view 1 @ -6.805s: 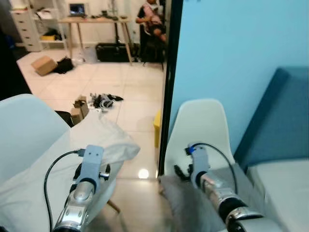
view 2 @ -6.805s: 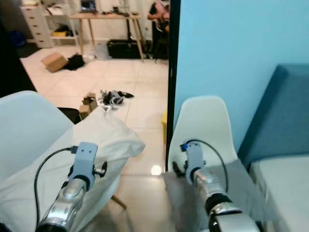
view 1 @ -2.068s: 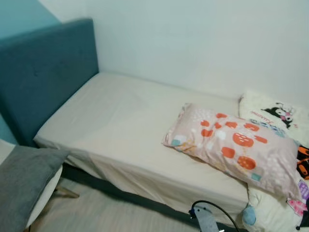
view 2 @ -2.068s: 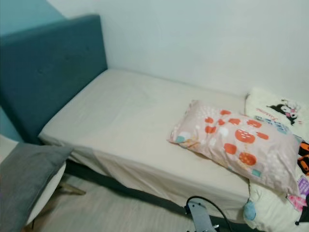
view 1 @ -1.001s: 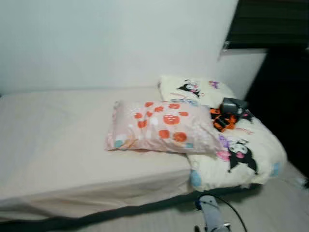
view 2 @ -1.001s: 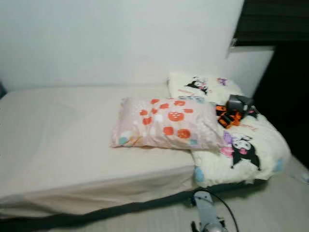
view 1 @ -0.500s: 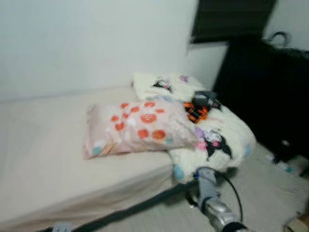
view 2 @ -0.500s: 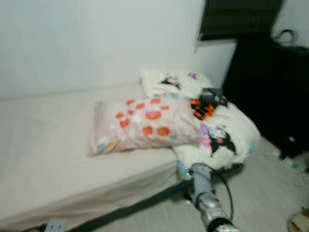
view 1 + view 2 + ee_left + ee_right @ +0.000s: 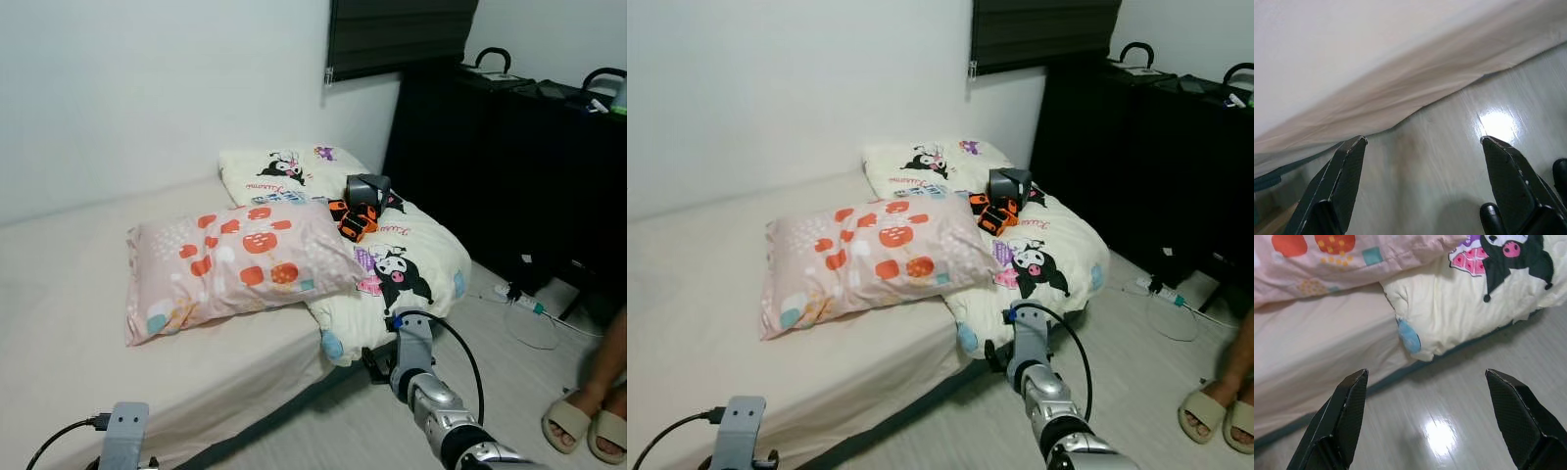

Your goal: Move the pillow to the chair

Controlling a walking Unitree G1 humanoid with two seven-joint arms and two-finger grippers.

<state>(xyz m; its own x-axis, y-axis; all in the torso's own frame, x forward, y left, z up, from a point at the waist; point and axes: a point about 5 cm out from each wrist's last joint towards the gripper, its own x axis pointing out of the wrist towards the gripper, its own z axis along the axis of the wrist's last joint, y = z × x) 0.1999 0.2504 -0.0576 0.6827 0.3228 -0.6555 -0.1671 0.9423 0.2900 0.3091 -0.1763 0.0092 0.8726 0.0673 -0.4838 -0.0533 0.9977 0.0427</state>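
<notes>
Ahead, the bed point(image 9: 88, 323) takes up most of the scene, its pale sheet running along a white wall point(image 9: 147, 78) and down over the mattress edge to the light wooden floor point(image 9: 509, 362). Tall black cabinets point(image 9: 529, 166) stand beyond the foot of the bed, with a dark blind point(image 9: 397, 34) above on the wall. A cream duvet point(image 9: 402, 264) printed with black cartoon figures lies bunched on the far end of the mattress and spills over its corner. The pink pillow point(image 9: 230, 259), patterned with orange and red shapes, lies on the sheet with one end resting against that duvet. A grey and orange device point(image 9: 361, 204) sits on top of the duvet, just beyond the pillow. A person's feet in sandals point(image 9: 583, 426) stand on the floor at the right edge, near a white power strip point(image 9: 517, 296).

The right gripper point(image 9: 1427, 421) hangs low over the floor just off the bed's corner, its jaws spread wide, with the duvet's hanging edge and the pillow's end beyond them. The left gripper point(image 9: 1422, 181) is held beside the draped sheet further along the bed, jaws likewise wide apart and empty.
</notes>
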